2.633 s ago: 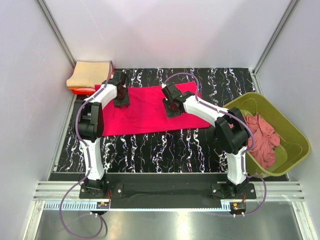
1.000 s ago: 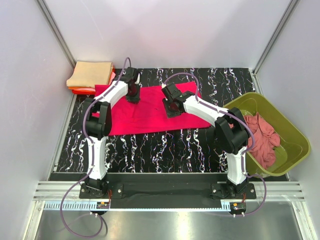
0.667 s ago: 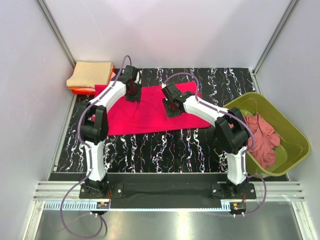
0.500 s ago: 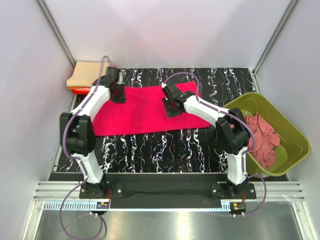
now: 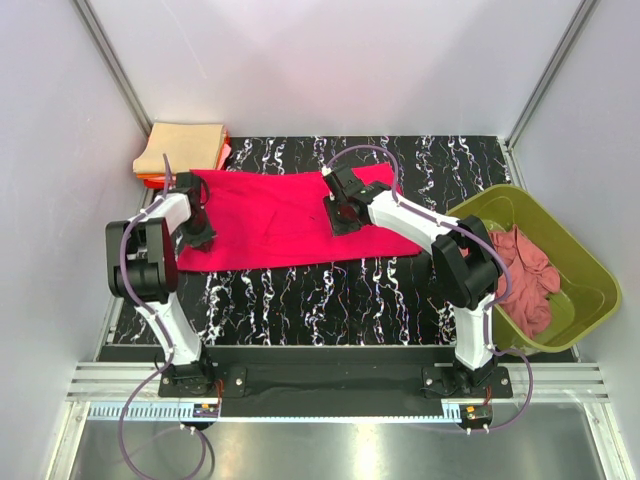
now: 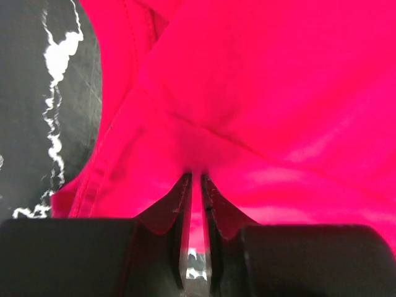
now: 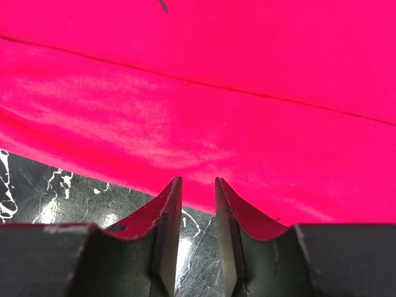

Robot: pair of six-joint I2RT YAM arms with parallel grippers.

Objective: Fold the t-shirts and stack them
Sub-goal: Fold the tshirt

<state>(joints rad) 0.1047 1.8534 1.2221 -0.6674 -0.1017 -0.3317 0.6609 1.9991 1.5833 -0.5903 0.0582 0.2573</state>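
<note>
A crimson-pink t-shirt (image 5: 275,220) lies spread flat on the black marbled table (image 5: 330,295). My left gripper (image 5: 198,230) is at the shirt's left edge. In the left wrist view its jaws stand almost together, and creases in the crimson cloth (image 6: 247,93) run into the fingertips (image 6: 184,180). My right gripper (image 5: 338,200) hovers over the shirt, right of its middle. Its fingertips (image 7: 175,184) stand a small gap apart over the cloth's edge (image 7: 204,124), and bare table shows between them. Folded t-shirts, tan on top (image 5: 182,148), are stacked at the back left.
An olive-green tub (image 5: 575,255) sits at the right table edge with a crumpled dusty-rose shirt (image 5: 525,270) inside. Orange-red cloth (image 5: 150,181) peeks out under the tan stack. Metal frame posts and white walls close in the back and sides.
My left gripper swung from the shirt's far edge to its left side and nearer, taking cloth with it; the shirt's left end now lies wider. The right gripper stayed put.
</note>
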